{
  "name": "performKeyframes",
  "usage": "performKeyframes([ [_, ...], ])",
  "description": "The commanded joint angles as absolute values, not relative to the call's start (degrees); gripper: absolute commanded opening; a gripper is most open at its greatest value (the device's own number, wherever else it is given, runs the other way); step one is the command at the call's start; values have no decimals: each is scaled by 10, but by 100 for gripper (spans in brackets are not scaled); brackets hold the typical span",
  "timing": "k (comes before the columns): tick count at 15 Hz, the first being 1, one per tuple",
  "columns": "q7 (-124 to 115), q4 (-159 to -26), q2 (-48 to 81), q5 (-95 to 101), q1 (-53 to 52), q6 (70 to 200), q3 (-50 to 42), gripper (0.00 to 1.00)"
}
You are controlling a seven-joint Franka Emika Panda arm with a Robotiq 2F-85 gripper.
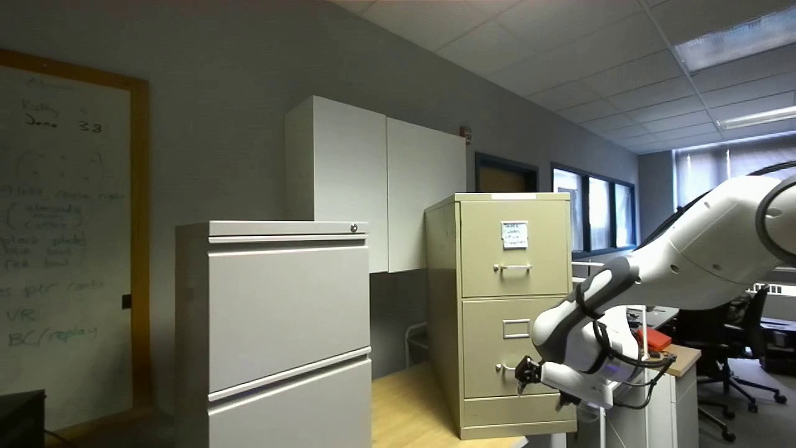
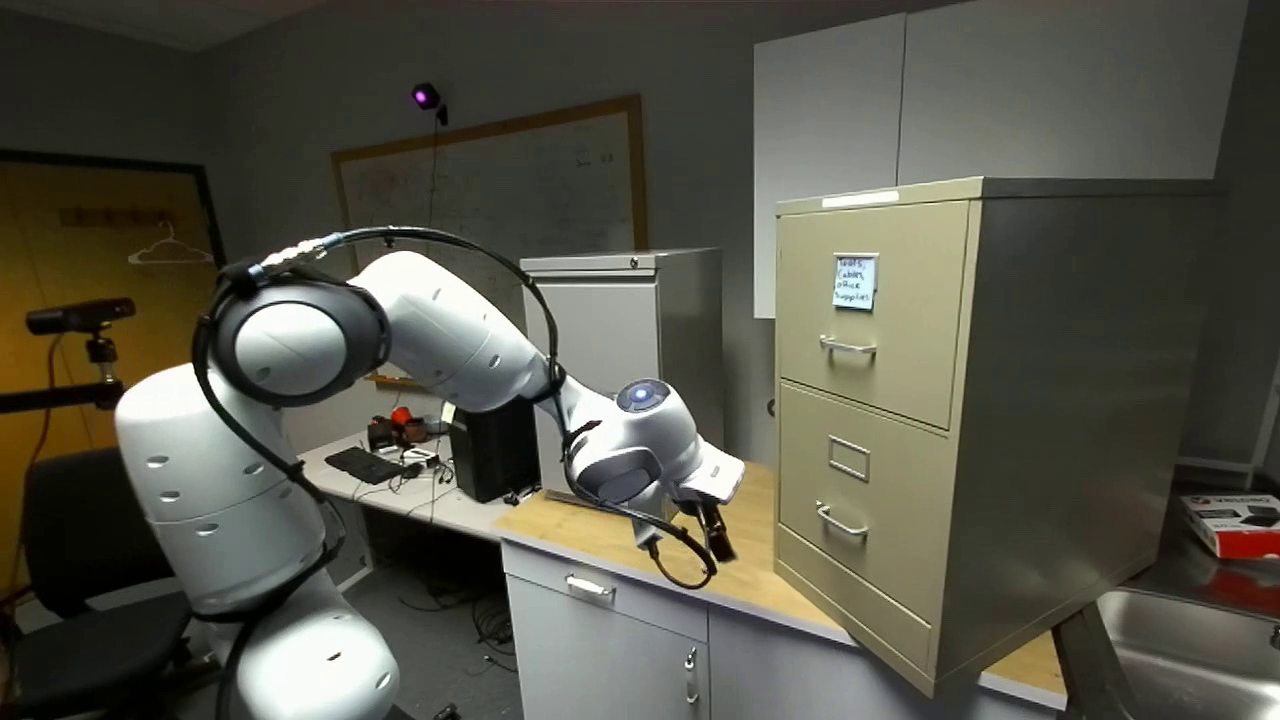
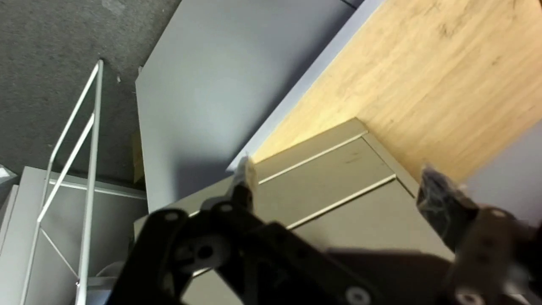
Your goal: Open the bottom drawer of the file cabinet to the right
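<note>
The tall beige file cabinet (image 1: 443, 323) stands on the wooden counter in both exterior views (image 2: 1070, 400). Its bottom drawer (image 1: 484, 336) is shut, with an empty label holder and a silver handle (image 2: 842, 524); the top drawer (image 1: 482, 236), bearing a white card, is also shut. My gripper (image 1: 540, 398) is open and empty, in front of the bottom drawer near its handle, whose right end it covers in an exterior view. In an exterior view the gripper (image 2: 716, 535) is apart from the drawer front. In the wrist view the drawer front (image 3: 381, 220) shows between the spread fingers (image 3: 338, 169); the handle is hidden.
A pale grey lateral cabinet (image 1: 289, 305) stands beside the beige one. The wooden counter (image 2: 590, 520) runs under them. White wall cupboards (image 1: 348, 168) hang behind. A sink (image 2: 1170, 650) and a red-white box (image 2: 1250, 545) lie beyond. A white metal frame (image 3: 95, 127) stands on the floor.
</note>
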State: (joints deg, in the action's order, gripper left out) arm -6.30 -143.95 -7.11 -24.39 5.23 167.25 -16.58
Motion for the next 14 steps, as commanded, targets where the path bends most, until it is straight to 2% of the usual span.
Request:
performKeyframes([
  [1,25,-1351,-24,-359,26,1659,-203,100],
  [8,142,-1235,91,-527,51,1620,-207,100],
  [14,153,-1166,179,-569,79,1595,-206,100],
])
